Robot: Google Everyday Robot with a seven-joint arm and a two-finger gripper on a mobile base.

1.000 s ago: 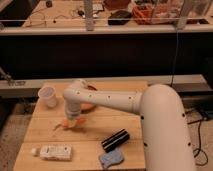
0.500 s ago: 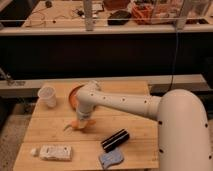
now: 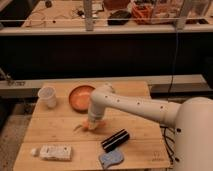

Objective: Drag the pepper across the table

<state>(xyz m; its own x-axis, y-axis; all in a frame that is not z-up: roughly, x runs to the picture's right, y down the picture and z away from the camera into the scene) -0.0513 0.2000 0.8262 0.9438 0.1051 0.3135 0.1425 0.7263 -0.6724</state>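
Note:
The pepper [image 3: 86, 127] is a small orange thing lying on the wooden table [image 3: 55, 130], just left of the middle. My gripper [image 3: 94, 123] comes down from the white arm [image 3: 130, 105] and sits right on the pepper, shut on it at table height. The gripper's body hides most of the pepper; only its orange edge and a thin stem end to the left show.
An orange bowl [image 3: 80, 97] stands just behind the gripper, with a white cup [image 3: 47, 96] at the back left. A black oblong thing [image 3: 115, 140] and a blue cloth [image 3: 111, 159] lie front right. A white bottle [image 3: 54, 152] lies front left.
The gripper has moved to the right across the table with the pepper, away from the cup and past the front of the bowl. The other things have not moved.

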